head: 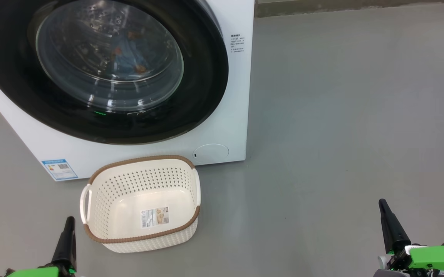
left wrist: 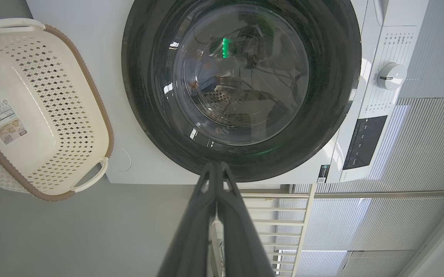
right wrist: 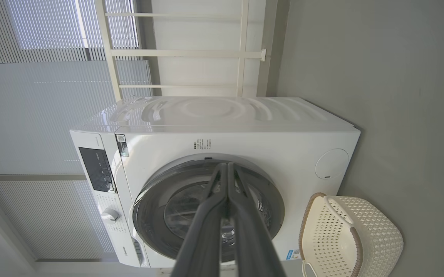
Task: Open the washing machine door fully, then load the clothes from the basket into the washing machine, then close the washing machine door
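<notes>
The white washing machine stands at the upper left, and its round black-rimmed door sits flush against the front, closed. Through the glass I see light blue clothes with orange-brown spots lying in the drum. On the floor just in front of the machine stands the cream basket, its bare bottom showing a label sticker. My left gripper is shut at the lower left, beside the basket. My right gripper is shut at the lower right, far from both. The left gripper and right gripper show fingers pressed together, holding nothing.
Grey floor stretches wide to the right of the machine. A blue energy sticker and a round service flap sit low on the front. The control knob is on the machine's front panel; a white rail frame and window blinds lie beyond the machine.
</notes>
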Robot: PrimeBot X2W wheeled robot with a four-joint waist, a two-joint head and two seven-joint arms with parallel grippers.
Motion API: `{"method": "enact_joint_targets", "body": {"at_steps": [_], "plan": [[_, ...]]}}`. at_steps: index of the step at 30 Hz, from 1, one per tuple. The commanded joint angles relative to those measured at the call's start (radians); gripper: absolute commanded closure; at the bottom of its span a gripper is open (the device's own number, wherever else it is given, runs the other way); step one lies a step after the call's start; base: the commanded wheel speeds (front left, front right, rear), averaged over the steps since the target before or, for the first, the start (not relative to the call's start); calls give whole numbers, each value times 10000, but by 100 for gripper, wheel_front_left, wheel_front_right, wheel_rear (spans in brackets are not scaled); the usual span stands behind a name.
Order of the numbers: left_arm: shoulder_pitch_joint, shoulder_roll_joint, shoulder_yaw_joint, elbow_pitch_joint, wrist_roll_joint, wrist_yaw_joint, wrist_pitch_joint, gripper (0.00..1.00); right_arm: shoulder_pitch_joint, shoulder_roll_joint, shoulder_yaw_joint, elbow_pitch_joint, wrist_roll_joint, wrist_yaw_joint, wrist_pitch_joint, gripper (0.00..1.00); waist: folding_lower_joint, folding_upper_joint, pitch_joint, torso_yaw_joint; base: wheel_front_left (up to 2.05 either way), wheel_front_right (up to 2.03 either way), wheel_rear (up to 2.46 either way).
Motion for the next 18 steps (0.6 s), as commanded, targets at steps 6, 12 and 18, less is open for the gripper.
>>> {"method": "enact_joint_targets", "body": {"at_steps": [6,12,18], "plan": [[-397,156,354,-197,31,-106,57,100,-426,-34,205,-245,-73,16,44,100,0,0,0,0,0,0,0],[-398,153,359,-197,34,-106,60,100,-426,-30,199,-245,-78,16,49,100,0,0,0,0,0,0,0],[-398,150,363,-197,38,-106,64,100,-427,-26,193,-244,-83,16,54,100,0,0,0,0,0,0,0]]}}
